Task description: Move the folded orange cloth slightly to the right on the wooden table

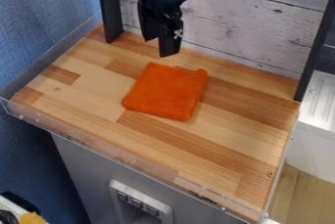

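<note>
Camera view: an orange cloth (pixel 167 91) lies flat on the wooden tabletop (pixel 91 81), a little behind its middle, roughly square and turned at a slant, with its far right corner slightly raised. Just beyond its far edge, and above the wood, hangs the black hand (pixel 159 47), pointing down. Its two fingers stand apart, one tip lower in the view than the other, with nothing between them; they look clear of the cloth, though how high above the wood they are I cannot tell. Judging from this, the step in hand is one before contact, with the cloth ungripped. A next move on the cloth would call for shifting the hand toward the near side and lowering it, one finger to each side of an edge or of that raised corner, before bringing them together; soft fabric could slip out of a shallow pinch, or bunch up if pushed. Farther out, a clear rim (pixel 131 155) runs along the front of the wood, above a grey cabinet front (pixel 78 164) with a light switch panel (pixel 138 201) set into it. Black posts (pixel 110 8) rise at the back on both sides, with whitewashed planks (pixel 249 17) behind, and a blue wall covering (pixel 39 22) lies off to the left.
</note>
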Available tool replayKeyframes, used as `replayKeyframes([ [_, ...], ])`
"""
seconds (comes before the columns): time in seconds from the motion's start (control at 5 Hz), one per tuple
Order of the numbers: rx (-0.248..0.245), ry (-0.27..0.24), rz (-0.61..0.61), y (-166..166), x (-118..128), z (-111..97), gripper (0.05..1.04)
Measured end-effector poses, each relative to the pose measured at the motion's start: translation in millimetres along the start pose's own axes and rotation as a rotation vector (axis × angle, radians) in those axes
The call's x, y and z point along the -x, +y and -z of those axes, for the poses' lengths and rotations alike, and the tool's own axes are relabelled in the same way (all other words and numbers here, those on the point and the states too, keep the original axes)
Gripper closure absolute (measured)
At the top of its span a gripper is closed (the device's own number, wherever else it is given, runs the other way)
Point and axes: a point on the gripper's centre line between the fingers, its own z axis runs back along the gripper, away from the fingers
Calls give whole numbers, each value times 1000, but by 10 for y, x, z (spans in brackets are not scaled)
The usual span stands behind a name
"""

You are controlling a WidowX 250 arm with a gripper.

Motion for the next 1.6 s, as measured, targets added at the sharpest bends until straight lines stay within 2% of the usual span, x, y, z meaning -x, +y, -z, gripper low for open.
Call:
replayKeyframes([
  [0.2, 9, 10, 39, 50, -8, -9, 127],
  [0.6, 27, 40, 85, 144, -37, 211, 713],
  [0.8, 24, 50, 96, 204, -84, 370, 927],
  [1.0, 22, 61, 100, 254, -108, 528, 1018],
  [1.2, 1, 54, 101, 290, -113, 622, 1025],
  [1.6, -11, 70, 86, 204, 23, 840, 1025],
])
